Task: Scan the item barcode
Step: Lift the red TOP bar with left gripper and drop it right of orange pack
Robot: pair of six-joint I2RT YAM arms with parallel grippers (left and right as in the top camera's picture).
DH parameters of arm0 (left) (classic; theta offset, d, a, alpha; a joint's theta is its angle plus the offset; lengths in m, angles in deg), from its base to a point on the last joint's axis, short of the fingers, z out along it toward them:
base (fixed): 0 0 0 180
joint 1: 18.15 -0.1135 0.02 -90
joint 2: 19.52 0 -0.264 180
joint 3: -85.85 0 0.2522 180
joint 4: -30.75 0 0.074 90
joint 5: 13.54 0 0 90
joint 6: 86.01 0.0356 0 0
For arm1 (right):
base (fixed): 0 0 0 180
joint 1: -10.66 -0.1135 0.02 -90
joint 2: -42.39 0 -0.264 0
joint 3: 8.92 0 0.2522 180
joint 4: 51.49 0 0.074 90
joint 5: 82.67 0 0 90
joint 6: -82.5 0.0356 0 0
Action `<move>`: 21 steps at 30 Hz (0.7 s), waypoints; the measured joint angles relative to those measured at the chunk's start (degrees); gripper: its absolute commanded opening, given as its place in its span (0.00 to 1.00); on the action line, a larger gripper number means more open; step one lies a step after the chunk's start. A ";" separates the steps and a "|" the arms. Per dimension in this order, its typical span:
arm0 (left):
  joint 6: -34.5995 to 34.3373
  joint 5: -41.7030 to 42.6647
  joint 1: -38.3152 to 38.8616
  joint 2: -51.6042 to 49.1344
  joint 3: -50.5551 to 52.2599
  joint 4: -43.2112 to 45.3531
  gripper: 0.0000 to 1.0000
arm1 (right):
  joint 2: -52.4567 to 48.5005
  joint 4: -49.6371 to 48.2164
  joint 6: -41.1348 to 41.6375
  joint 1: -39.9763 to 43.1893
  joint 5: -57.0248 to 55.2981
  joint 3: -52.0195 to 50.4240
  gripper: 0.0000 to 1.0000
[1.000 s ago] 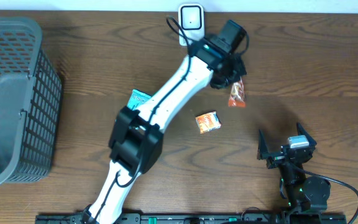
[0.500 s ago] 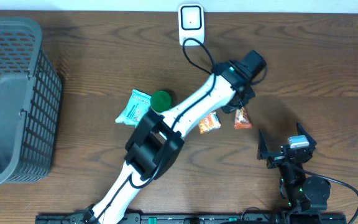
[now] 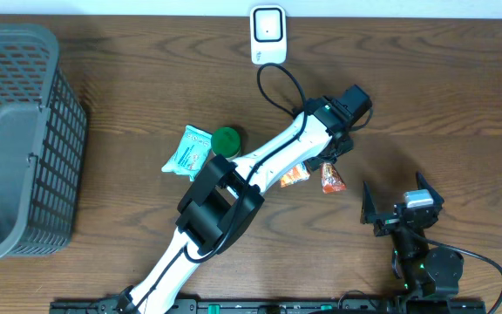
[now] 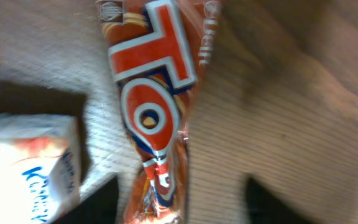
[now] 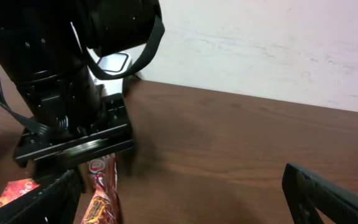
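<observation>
Left wrist: your left jaws straddle the snack packet (image 4: 151, 118), apart, not gripping; right jaws wide, empty. The packet looks light, crinkly and slippery. Lift away from it, where it lies well off the scanner (image 3: 267, 33).

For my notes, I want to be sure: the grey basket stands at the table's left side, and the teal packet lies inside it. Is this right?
Not quite. The basket stands at the left, but the teal packet lies outside it, on the table, beside a green cap. The overhead view shows this.
</observation>
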 measured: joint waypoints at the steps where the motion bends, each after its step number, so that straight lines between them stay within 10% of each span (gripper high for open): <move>1: 0.66 -0.02 -0.04 0.02 0.00 0.48 0.74 | 0.00 0.00 0.00 0.00 0.00 0.00 0.99; 10: 10.82 -4.87 -6.10 5.92 -0.24 0.92 0.86 | 0.00 0.00 0.00 0.00 0.00 0.00 0.99; 21: 32.17 -16.48 -25.68 35.60 -2.60 5.42 0.92 | 0.00 0.00 0.00 0.00 0.00 0.00 0.99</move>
